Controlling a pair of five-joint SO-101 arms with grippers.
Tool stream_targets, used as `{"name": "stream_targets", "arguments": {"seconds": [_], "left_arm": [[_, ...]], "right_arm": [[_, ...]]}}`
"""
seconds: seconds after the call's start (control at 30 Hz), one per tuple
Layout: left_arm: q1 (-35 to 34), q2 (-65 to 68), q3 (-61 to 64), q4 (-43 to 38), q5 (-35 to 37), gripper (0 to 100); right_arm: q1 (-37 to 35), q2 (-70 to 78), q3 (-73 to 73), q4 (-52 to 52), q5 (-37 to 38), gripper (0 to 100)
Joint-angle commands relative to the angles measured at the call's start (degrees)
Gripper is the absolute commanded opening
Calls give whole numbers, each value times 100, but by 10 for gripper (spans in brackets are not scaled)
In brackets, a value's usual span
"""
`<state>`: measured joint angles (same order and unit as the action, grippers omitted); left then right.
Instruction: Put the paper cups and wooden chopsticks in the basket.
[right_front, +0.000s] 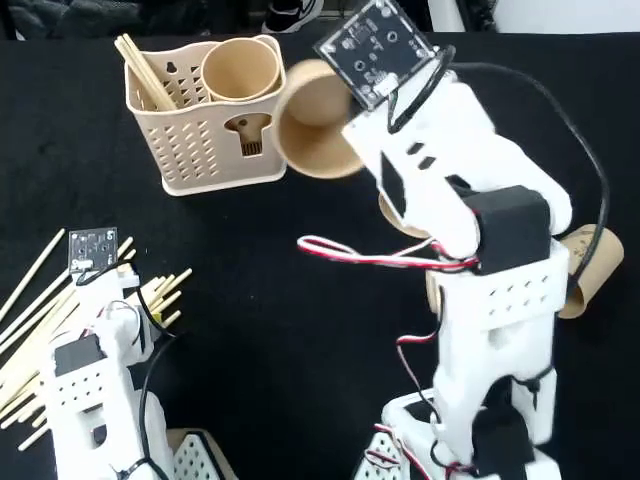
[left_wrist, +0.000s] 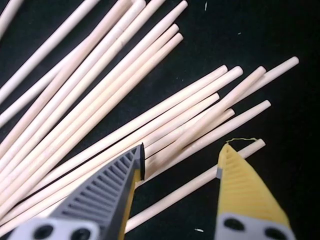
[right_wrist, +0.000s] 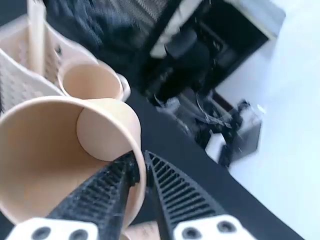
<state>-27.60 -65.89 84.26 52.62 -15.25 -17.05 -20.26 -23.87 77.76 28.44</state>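
Right gripper (right_wrist: 141, 162) pinched a cup (right_wrist: 45, 165) by its rim, just beside the basket (right_front: 200, 150). Left gripper (left_wrist: 184, 147) stood open over chopsticks (left_wrist: 100, 95), well apart from the basket.

High view: fixed overhead, looks down on table (right_front: 250, 300). Left wrist view: very near, faces down onto chopsticks (left_wrist: 100, 100), near left. Right wrist view: close behind cup (right_wrist: 50, 165), faces basket (right_wrist: 15, 75), far left. High view shares all three.

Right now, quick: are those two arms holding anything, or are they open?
Left gripper: open over the chopsticks, holding nothing.
Right gripper: shut on a cup, by its rim.
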Motion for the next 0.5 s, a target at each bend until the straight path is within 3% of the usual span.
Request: {"name": "stream_targets", "arguments": {"seconds": [0.0, 0.47], "left_arm": [[-13, -53, -22, -70, 35, 243], [-13, -53, -22, -70, 35, 245]], "right_arm": [[-237, 347, -927, 26, -396, 11], [-571, 2695, -2589, -431, -466, 11]]}}
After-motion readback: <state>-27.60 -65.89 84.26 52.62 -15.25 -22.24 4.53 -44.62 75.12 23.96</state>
